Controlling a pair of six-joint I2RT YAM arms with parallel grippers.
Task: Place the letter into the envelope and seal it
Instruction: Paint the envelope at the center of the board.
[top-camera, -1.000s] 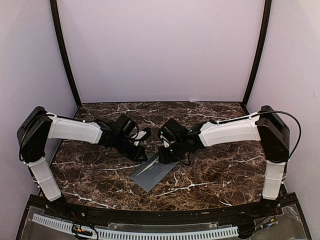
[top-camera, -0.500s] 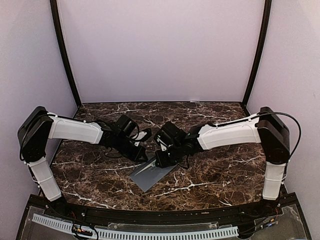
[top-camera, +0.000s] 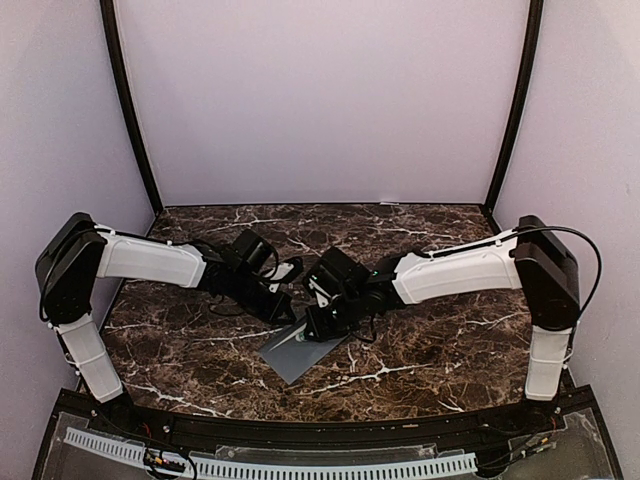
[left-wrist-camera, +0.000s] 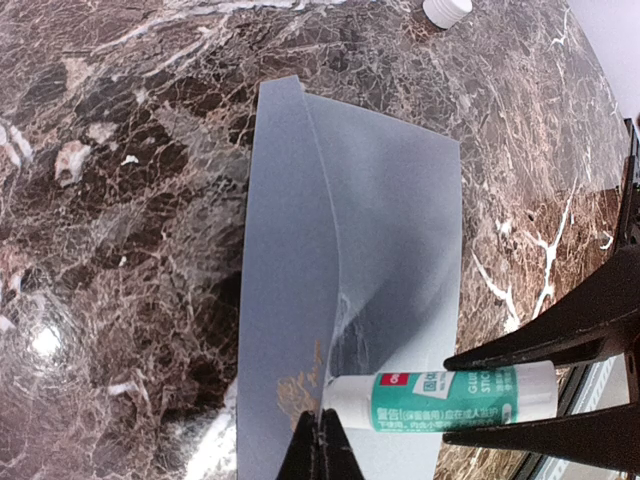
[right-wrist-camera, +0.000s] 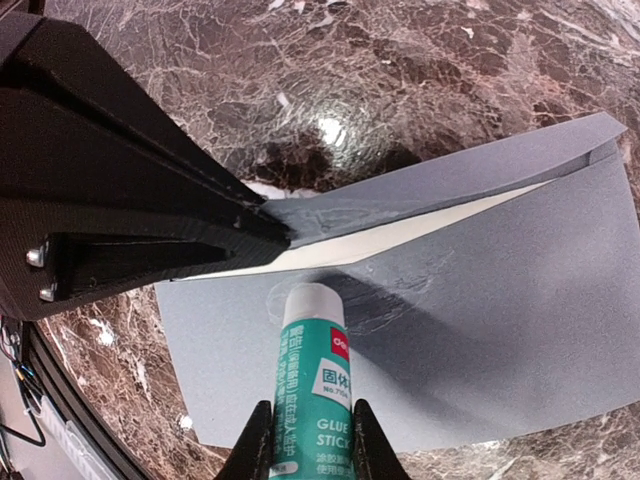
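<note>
The slate-grey envelope (top-camera: 290, 358) lies at the table's middle. My left gripper (left-wrist-camera: 318, 440) is shut on the edge of its long flap (right-wrist-camera: 440, 185) and holds the flap lifted off the body (left-wrist-camera: 390, 220). My right gripper (right-wrist-camera: 310, 425) is shut on a green-and-white glue stick (right-wrist-camera: 310, 370). The stick's white tip touches the envelope body just under the raised flap, and it also shows in the left wrist view (left-wrist-camera: 450, 398). Glue smears mark the grey paper there. A thin cream strip (right-wrist-camera: 400, 238) shows in the opening under the flap; I cannot tell whether it is the letter.
A small white cap (left-wrist-camera: 446, 8) lies on the dark marble table (top-camera: 430, 350) beyond the envelope. The two arms meet over the envelope, grippers (top-camera: 300, 322) nearly touching. Lilac walls enclose the table at the back and sides.
My right gripper has moved left and nearer with the glue stick, further over the envelope. The left gripper has kept its hold on the flap, almost still.
</note>
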